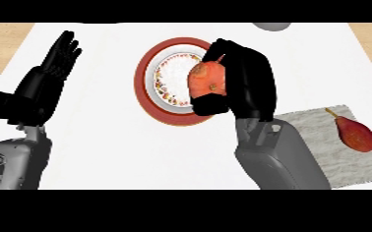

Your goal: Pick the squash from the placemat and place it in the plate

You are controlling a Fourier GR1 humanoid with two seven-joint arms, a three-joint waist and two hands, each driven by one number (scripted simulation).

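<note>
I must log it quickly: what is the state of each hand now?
Left hand: open, holding nothing.
Right hand: closed on the squash.

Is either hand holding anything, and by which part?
The right hand holds the squash over the plate, curled round its far and near ends. The left hand holds nothing.

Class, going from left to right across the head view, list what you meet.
left hand → plate → squash → right hand → placemat → red fruit lying on that placemat
</note>
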